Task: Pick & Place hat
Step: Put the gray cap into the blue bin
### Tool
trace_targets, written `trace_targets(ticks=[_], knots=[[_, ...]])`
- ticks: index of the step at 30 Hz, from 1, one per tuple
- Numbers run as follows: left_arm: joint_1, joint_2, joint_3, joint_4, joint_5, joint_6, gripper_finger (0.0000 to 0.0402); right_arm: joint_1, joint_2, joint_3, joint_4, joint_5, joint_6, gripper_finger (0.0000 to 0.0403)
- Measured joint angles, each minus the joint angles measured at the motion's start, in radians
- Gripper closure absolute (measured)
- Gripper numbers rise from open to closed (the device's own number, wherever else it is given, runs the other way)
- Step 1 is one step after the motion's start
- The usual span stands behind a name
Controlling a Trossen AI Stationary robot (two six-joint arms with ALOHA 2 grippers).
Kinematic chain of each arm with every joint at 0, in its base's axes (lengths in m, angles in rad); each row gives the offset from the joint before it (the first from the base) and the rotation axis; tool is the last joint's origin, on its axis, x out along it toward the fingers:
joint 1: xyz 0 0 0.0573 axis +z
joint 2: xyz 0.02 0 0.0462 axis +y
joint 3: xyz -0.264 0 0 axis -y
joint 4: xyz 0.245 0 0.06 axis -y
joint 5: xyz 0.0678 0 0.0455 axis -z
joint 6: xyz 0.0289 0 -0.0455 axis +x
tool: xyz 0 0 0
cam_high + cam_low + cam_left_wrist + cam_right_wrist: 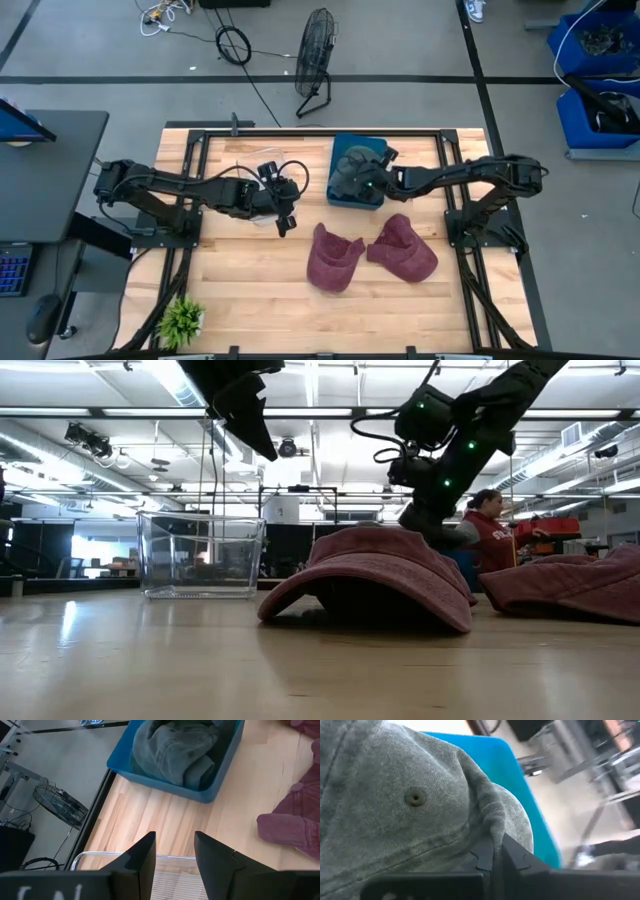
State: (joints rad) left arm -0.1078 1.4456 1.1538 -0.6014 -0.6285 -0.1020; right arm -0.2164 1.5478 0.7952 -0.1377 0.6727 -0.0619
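A grey-green hat (352,170) lies crumpled in a blue bin (340,145) at the table's far middle. My right gripper (498,846) is down in the bin, shut on this hat. Two maroon hats rest on the wood nearer the front, one (334,258) brim down and the other (403,249) to its right. My left gripper (175,852) is open and hovers over a clear box (258,192) left of the bin, touching nothing. In the low view the near maroon hat (380,575) hides the right gripper's fingers. My right gripper pinches a raised fold of the grey-green hat's crown (490,822) between its two fingers (516,856). The fabric bunches up into a ridge right at the fingertips. The rest of the hat lies in the blue bin (515,785).
The clear box (205,555) stands open-topped on the table's left half. A small green plant (182,318) sits at the near left corner. A fan (316,55) and cables lie on the floor beyond the far edge. A person (490,525) sits in the room behind.
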Motion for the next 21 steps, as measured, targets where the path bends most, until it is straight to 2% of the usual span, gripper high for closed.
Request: trace_targets(ticks=[4, 11, 16, 19, 21], knots=[[0.000, 0.000, 0.000, 0.000, 0.000, 0.000, 0.0264, -0.025, -0.001, 0.000, -0.011, -0.066, 0.038, 0.0373], [0.000, 0.000, 0.000, 0.000, 0.000, 0.000, 0.0264, -0.033, -0.006, 0.021, -0.060, -0.060, -0.026, 0.0293], [0.000, 0.000, 0.000, -0.001, 0.000, 0.000, 0.0264, -0.020, -0.027, 0.166, -0.281, -0.061, -0.021, 0.0247], [0.000, 0.000, 0.000, -0.001, 0.000, 0.000, 0.0264, -0.005, -0.028, 0.277, -0.440, -0.061, -0.020, 0.0232], [0.000, 0.000, 0.000, -0.001, 0.000, 0.000, 0.0264, 0.003, -0.029, 0.333, -0.478, -0.061, -0.017, 0.0226]])
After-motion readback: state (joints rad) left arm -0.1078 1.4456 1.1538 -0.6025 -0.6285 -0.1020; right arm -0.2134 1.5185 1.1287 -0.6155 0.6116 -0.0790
